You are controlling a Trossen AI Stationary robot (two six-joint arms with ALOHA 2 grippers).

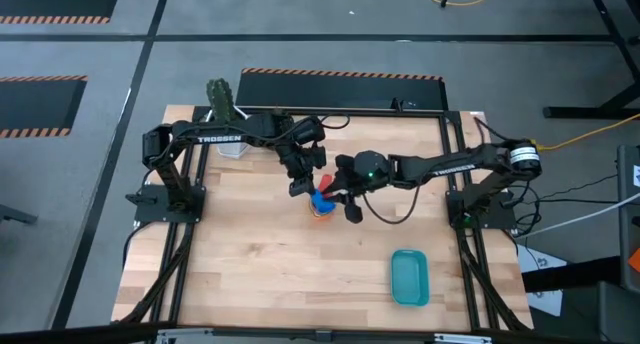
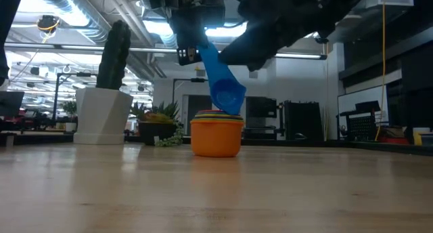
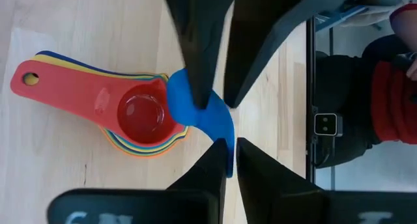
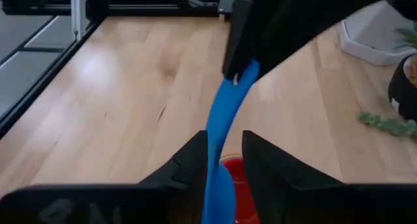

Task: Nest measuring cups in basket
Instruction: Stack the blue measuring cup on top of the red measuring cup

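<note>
A blue measuring cup (image 2: pixel 220 74) hangs tilted, handle up and bowl down, just above a nested stack of cups (image 2: pixel 216 135) at the table's middle. The stack has an orange cup outermost and a red cup (image 3: pixel 140 113) on top, with handles pointing one way. My left gripper (image 3: pixel 231 162) is shut on the blue cup's handle. My right gripper (image 4: pixel 225 152) is open, its fingers standing on either side of the blue cup close above its bowl. The teal basket (image 1: pixel 409 277) lies near the table's near right edge, away from both grippers. My left gripper pinches the free end of the blue cup's handle (image 3: pixel 228 149) between its two fingers, coming from above and pointing down. The cup is lifted clear and hangs slanted, its bowl (image 2: pixel 229 94) just over the stack. My right gripper's fingers (image 4: pixel 195 162) flank the cup; whether they touch it I cannot tell.
A white plant pot (image 2: pixel 101 114) with a cactus stands at the table's far left, with small greenery (image 2: pixel 159 135) beside it. Bare wood lies between the stack and the basket. A person's red sleeve (image 3: pixel 391 100) shows beyond the table edge.
</note>
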